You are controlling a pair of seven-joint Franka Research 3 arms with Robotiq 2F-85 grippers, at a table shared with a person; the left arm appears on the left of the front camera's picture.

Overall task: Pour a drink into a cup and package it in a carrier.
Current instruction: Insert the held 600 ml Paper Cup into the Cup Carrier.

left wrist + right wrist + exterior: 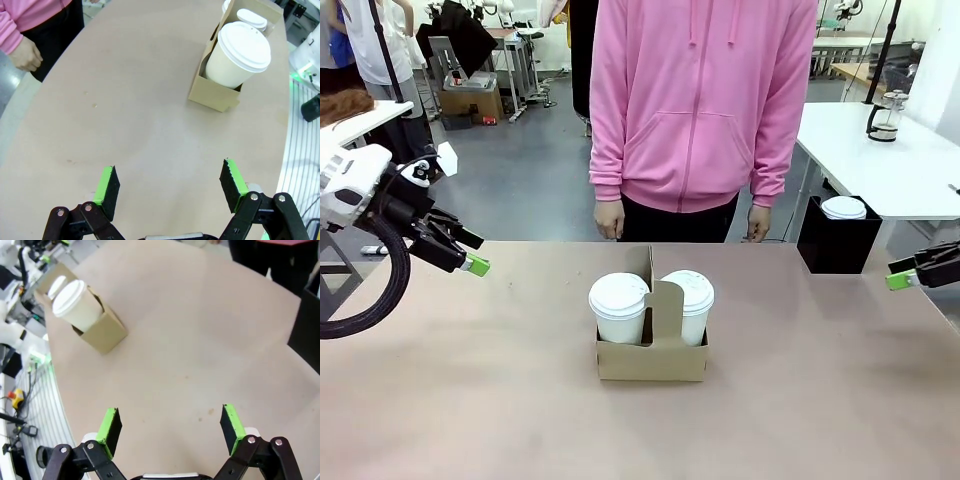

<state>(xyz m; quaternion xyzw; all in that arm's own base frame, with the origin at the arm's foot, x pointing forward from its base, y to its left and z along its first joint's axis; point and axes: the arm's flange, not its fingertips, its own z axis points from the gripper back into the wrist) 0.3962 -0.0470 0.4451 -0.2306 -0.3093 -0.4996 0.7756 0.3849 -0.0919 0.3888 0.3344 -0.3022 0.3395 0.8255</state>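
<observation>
The brown cardboard carrier (651,352) stands in the middle of the table with two lidded white cups in its slots, one on the left (619,307) and one on the right (688,303) of its upright handle panel. The carrier (212,92) and a cup (238,55) lie far ahead in the left wrist view, and again the carrier (101,330) and a cup (76,304) in the right wrist view. My left gripper (470,258) hovers open at the table's left edge, its jaws (170,187) wide with nothing between. At the far right my right gripper (905,275) is open too, empty (170,425). A glass pitcher (887,116) with a black handle stands on a far white table; the drink in it cannot be made out.
A person in a pink hoodie (695,100) stands at the far edge, hands (610,220) hanging by the sides. A black box (837,240) topped by a white lid (843,207) sits beside the table's far right corner. Bare tabletop (470,400) surrounds the carrier.
</observation>
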